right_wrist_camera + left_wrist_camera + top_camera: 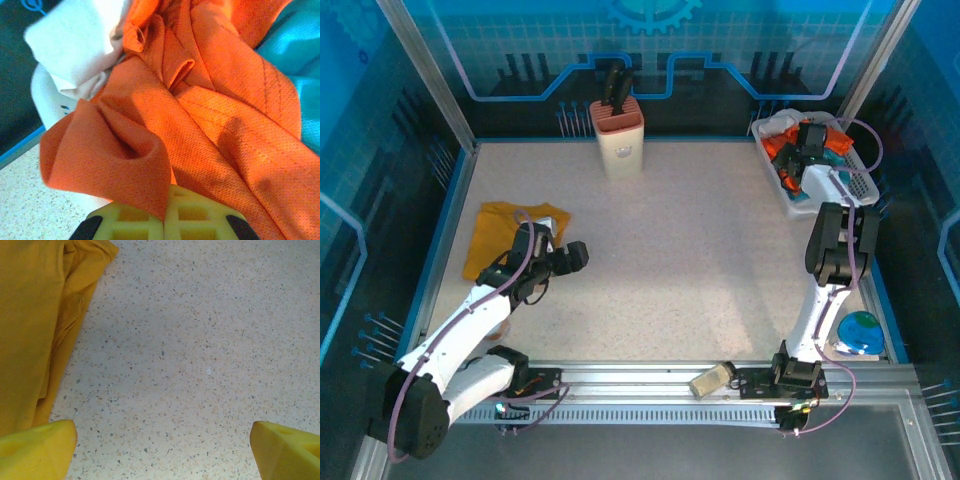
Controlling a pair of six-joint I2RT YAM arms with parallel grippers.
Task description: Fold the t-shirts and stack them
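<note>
A: What could go wrong here?

B: The right gripper (pixel 165 220) is pinched shut on a fold of the orange shirt (pixel 210 125), which is heaped in the basket (pixel 840 185) at the far right; the white cloth (pixel 75 40) and teal cloth (pixel 295 50) touch it, so a lift might drag them out; a thin pinch could also slip.

A: Which way does it point?

B: It's crumpled; I can't tell its long axis; the yellow shirt (pixel 495 235) lies flat at the table's (pixel 700 250) left, seemingly wider than deep; the left gripper (pixel 162 450) hangs open just beside it.

Speckled beige tabletop (pixel 700 250), blue printed back wall (pixel 520 40), aluminium frame posts (pixel 425 70), cool blue light
</note>
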